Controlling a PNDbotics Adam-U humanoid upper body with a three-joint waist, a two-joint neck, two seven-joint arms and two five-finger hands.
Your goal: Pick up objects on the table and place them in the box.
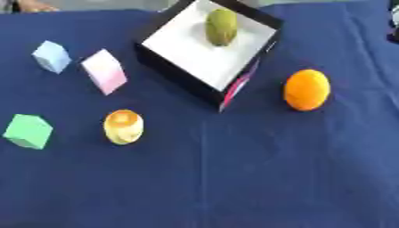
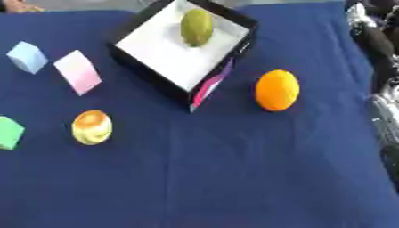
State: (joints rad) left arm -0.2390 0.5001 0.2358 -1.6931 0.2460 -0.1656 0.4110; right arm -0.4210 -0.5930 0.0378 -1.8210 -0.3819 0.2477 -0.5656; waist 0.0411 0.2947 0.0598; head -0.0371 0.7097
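Blue cloth is spread over the desk (image 1: pixel 234 178).

- Box (image 1: pixel 168 67), black with white floor, upper centre; green fruit (image 1: pixel 221 26) is held inside.
- Orange (image 1: pixel 306 89), right of box, apart.
- Yellow-orange ball (image 1: pixel 123 126), lower left.
- Green cube (image 1: pixel 28 131), left edge.
- Pink block (image 1: pixel 104 71) and pale blue cube (image 1: pixel 51 56), upper left.
- Robot arm parts (image 2: pixel 374 40) are seen at right edge; robot hand state cannot be told.

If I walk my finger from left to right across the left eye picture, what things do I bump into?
Green cube → light blue cube → pink block → yellow-and-orange ball → box, with a green fruit inside → orange.
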